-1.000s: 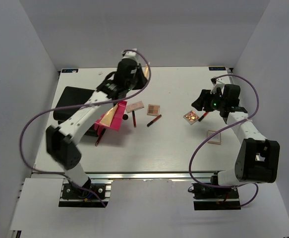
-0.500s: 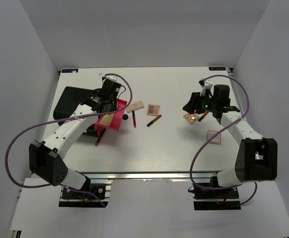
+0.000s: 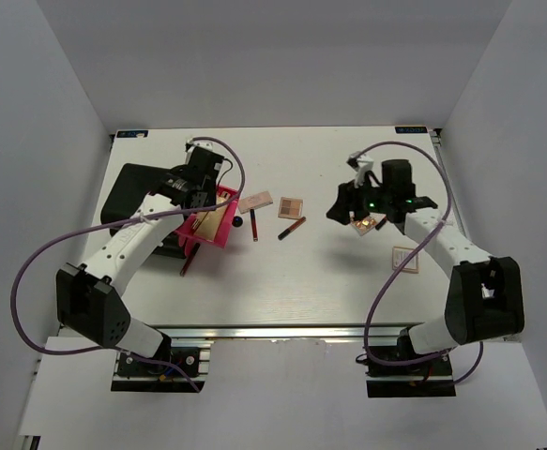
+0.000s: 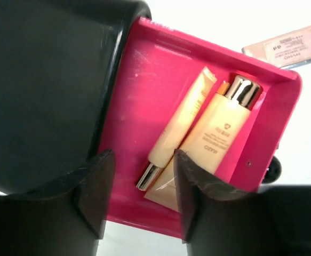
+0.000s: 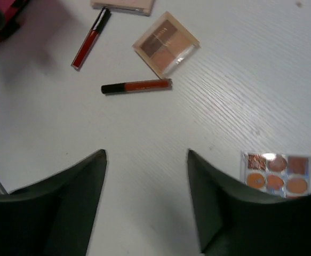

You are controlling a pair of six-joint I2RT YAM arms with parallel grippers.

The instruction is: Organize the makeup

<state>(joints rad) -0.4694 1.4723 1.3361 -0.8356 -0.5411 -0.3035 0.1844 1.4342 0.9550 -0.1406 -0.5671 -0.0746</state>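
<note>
Left tool [image 4: 142,184]: its fingers stand apart with nothing between them, and it hangs over the pink drawer [image 4: 139,80].
Right tool [image 5: 144,192]: its fingers are spread and empty, above the bare worktop [image 5: 160,133].
Beige tubes: a slim tube [image 4: 177,128] and a broad tube [image 4: 215,130] lie touching side by side inside the pink drawer, gold caps at opposite ends. The slim tube's capped end falls in the gap of the left tool.
Black box [image 4: 48,80]: it sits right against the drawer.
Red stick [image 5: 136,85]: it lies flat on the worktop ahead of the right tool and crosswise to its gap, with one end touching a corner of the four-pan palette [image 5: 166,42].
Second stick [image 5: 91,38]: it lies farther off, toward the drawer, with one end close to the tan palette [image 5: 124,4].
Coppery palette [image 5: 275,173]: it lies flat to one side of the right tool's gap, with an edge hidden behind a finger.
Square palette [image 3: 405,258]: it lies alone beside the right arm, well apart from the rest.
Stick handling: probably light, stiff and glossy, so it may roll or slip. It is best pinched across the middle of the barrel.
Palette handling: probably light, thin and rigid, with a clear lid that could crack. Lying flush, it calls for a grip on two opposite edges.
Tube handling: the bodies probably give when squeezed, so a gentle hold at mid-body suits them.
</note>
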